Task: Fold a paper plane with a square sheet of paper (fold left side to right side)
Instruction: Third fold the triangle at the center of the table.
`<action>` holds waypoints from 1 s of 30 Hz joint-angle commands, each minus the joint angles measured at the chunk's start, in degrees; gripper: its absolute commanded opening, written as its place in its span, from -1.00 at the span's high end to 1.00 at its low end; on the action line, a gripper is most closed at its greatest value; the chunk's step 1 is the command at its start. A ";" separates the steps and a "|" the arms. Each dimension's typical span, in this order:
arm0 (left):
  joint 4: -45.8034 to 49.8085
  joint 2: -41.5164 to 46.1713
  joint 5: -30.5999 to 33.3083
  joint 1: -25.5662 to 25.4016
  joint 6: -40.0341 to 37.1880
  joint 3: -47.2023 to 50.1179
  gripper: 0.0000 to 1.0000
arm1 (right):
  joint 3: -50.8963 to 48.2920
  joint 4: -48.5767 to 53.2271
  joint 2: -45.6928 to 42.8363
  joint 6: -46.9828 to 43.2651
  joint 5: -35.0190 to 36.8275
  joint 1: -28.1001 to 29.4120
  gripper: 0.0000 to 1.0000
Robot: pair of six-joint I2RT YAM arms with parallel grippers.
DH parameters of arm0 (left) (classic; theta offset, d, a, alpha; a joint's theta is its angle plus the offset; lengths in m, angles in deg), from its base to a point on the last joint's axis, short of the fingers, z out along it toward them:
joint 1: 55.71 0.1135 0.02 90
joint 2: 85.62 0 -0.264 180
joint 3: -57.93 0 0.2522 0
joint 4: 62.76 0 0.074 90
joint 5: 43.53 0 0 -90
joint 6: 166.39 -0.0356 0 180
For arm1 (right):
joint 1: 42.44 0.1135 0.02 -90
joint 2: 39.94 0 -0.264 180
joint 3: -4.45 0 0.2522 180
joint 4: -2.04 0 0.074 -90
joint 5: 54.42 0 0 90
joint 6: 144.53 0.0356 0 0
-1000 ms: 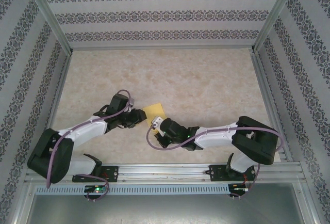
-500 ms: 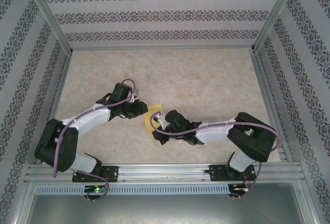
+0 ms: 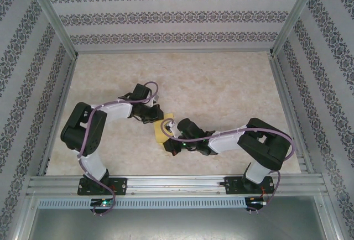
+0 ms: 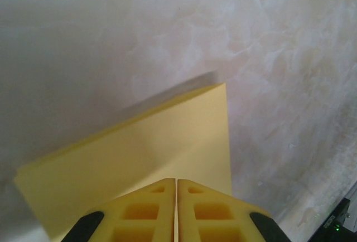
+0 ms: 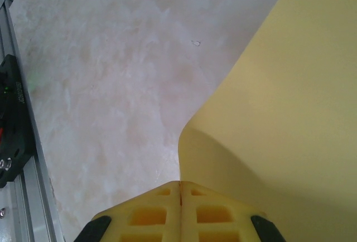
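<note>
Left arm (image 3: 110, 110): left jaws nearly shut over the face of the square sheet of paper (image 4: 167, 141), which lies low over the worktop (image 3: 221, 85). The sheet sits mid-worktop, between the two wrists.

Right arm (image 3: 227, 140): right jaws closed on the sheet, which bows upward from them.

Progress, judged: early. The side-to-side fold appears to be in hand, and the sheet possibly doubled over. Crease not confirmed. No pointed dart shape yet, so later folds are left to do.

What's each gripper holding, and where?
Left gripper holds nothing, its tips over the yellow sheet; right gripper is shut on one side of the sheet, where it curls up.
</note>
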 commanded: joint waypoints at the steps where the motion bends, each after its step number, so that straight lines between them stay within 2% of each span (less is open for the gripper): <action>1: 1.20 -1.67 -1.25 -0.23 -3.19 -2.15 0.83 | -0.60 -2.06 0.01 1.51 -1.28 -0.67 1.00; 14: 4.09 -6.39 2.97 -1.81 -7.71 -3.49 0.99 | -0.32 -2.15 0.27 3.41 -1.77 -1.89 1.00; 30: 6.04 -7.91 6.92 -3.35 -9.74 -4.20 1.00 | -0.62 0.55 -0.17 7.43 1.02 -5.93 1.00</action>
